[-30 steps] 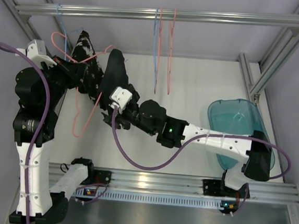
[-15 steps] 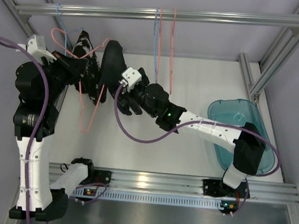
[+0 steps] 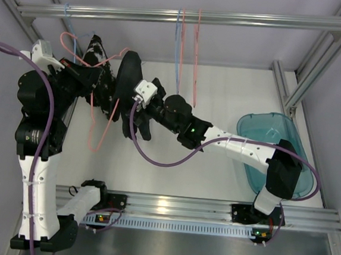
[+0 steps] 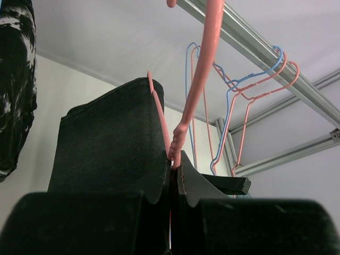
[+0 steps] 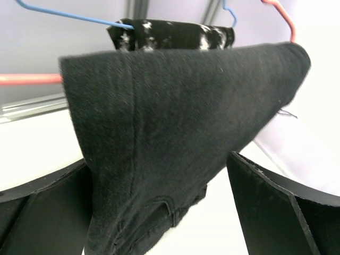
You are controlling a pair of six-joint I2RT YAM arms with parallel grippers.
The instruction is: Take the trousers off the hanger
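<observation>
The plain black trousers [image 3: 127, 76] hang folded over a pink hanger [image 3: 101, 130] at the back left. My left gripper [image 3: 96, 84] is shut on that pink hanger's neck [image 4: 175, 154], with the plain black trousers [image 4: 111, 138] just to its right. The printed trousers [image 3: 96, 49] hang behind, on a blue hanger [image 5: 64, 16]; they show in the left wrist view [image 4: 16, 79] and in the right wrist view [image 5: 170, 34]. My right gripper [image 3: 136, 121] is open, its fingers [image 5: 287, 207] on either side of the hanging plain black trousers [image 5: 159, 117].
A metal rail [image 3: 240, 17] crosses the back, with empty blue and pink hangers [image 3: 188, 51] hanging from it. A teal basin [image 3: 260, 126] sits on the table at the right. Frame posts stand at both sides.
My left gripper stayed still, holding the pink hanger. My right gripper moved toward the back, onto the plain black trousers, and now straddles their hanging end.
</observation>
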